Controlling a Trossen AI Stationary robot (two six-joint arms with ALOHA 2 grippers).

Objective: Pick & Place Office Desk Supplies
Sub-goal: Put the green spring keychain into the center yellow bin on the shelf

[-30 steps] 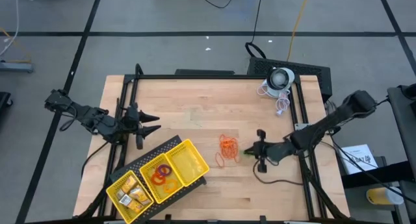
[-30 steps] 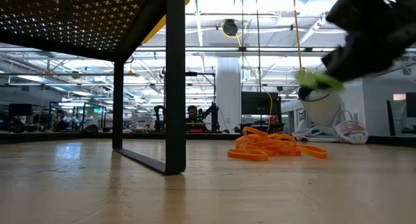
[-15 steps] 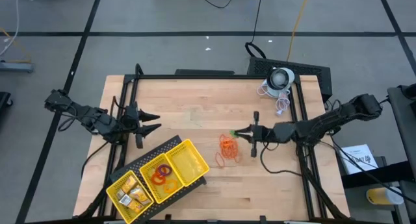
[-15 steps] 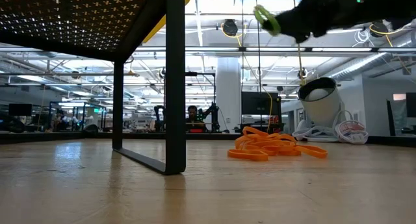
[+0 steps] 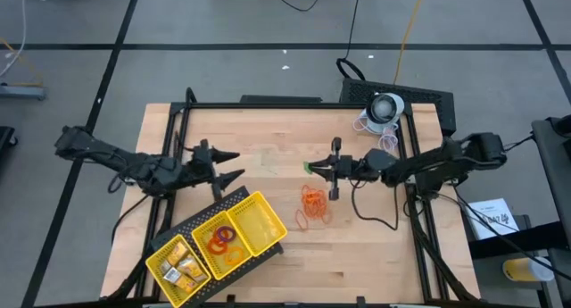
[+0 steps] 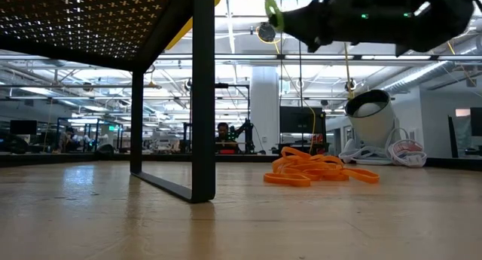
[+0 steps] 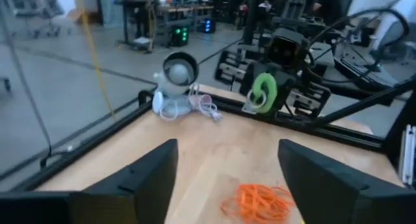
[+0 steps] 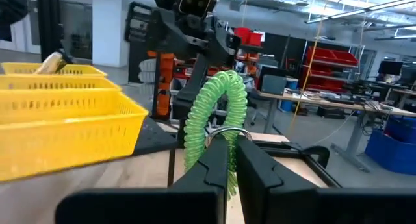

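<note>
My right gripper (image 5: 310,168) hovers over the middle of the table, shut on a green coiled ring (image 8: 218,123), which also shows in the left wrist view (image 7: 263,93) and the low view (image 6: 272,13). A heap of orange rubber bands (image 5: 312,205) lies on the wood just on the near side of it. My left gripper (image 5: 236,165) stands open to the left, pointing at the ring, with nothing between its fingers. The yellow tray (image 5: 268,220) sits at the near left with gold blocks (image 5: 178,268) and red and orange rings (image 5: 221,241) in it. My right gripper pinches the green coiled ring at its lower edge (image 8: 221,152) between its two fingers. The fingers lie about level and come from the table's right. The ring stands upright above the fingertips (image 8: 255,164), lifted well clear of the table.
A white round device (image 5: 385,107) with a coiled cable sits at the far right corner. Black frame rails (image 5: 294,105) edge the table. The tray rests on a black perforated stand (image 5: 223,205), whose post (image 6: 202,94) shows in the low view. Bare wood lies between the two grippers.
My right gripper has carried the green ring up off the table and toward the far left, past the orange bands, tipping from pointing down to about level. My left gripper has moved toward the table's middle, and its fingers stand wider apart.
</note>
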